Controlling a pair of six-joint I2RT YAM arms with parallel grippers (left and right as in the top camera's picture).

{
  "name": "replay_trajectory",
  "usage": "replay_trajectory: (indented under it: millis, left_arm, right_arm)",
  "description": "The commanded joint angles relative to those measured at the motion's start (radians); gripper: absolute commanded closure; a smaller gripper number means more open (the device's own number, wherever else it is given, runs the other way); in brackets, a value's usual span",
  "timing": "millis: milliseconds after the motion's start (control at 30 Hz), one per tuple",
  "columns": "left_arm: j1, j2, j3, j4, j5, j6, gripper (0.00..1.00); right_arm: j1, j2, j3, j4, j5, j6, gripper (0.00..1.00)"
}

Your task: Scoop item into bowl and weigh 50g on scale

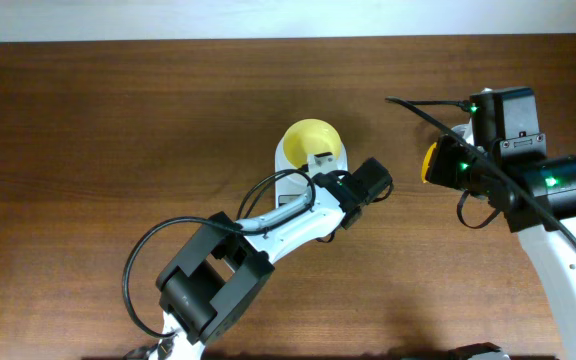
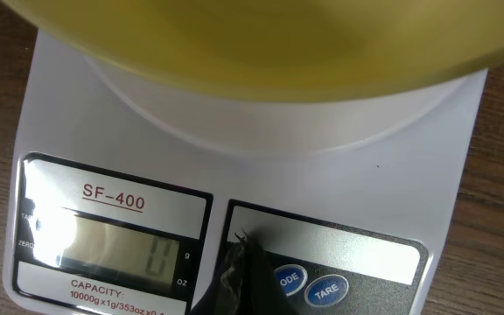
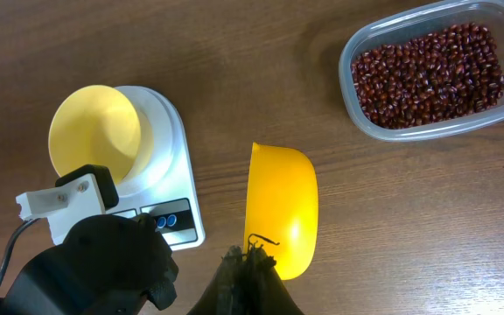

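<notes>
The pale yellow bowl (image 1: 306, 140) (image 3: 94, 131) stands empty on the white scale (image 2: 261, 166) (image 3: 171, 131), whose display (image 2: 121, 249) reads 0. My left gripper (image 2: 243, 262) is shut, and its tip rests on the scale's panel just left of the blue MODE button (image 2: 289, 279). My right gripper (image 3: 250, 255) is shut on the near end of a bright yellow scoop (image 3: 283, 201) (image 1: 429, 163), which hangs over bare table to the right of the scale. The dark reddish-brown beans (image 3: 429, 72) fill a clear container (image 3: 409, 131) to the right.
My left arm (image 1: 288, 225) reaches from the front left over the scale, with a black cable (image 1: 143, 255) looping beside it. The right arm (image 1: 553, 195) stands at the right side. The wooden table (image 1: 118, 130) ends at the far edge, where a pale surface begins.
</notes>
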Motion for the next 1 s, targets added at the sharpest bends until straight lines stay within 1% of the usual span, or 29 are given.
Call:
replay_trajectory:
  millis: [0,133,967]
  left_arm:
    - [0.001,0.018,-0.035,0.018,-0.022,-0.017,1.00]
    - [0.001,0.019,-0.057,0.050,-0.021,-0.017,1.00]
    - [0.000,0.019,-0.072,0.047,0.028,-0.017,1.00]
  right_arm:
    - [0.003,-0.012,0.021,0.003,0.012,-0.010,0.96]
    - [0.003,-0.012,0.021,0.002,0.012,-0.010,0.96]
    - [0.003,-0.012,0.021,0.002,0.012,-0.010,0.96]
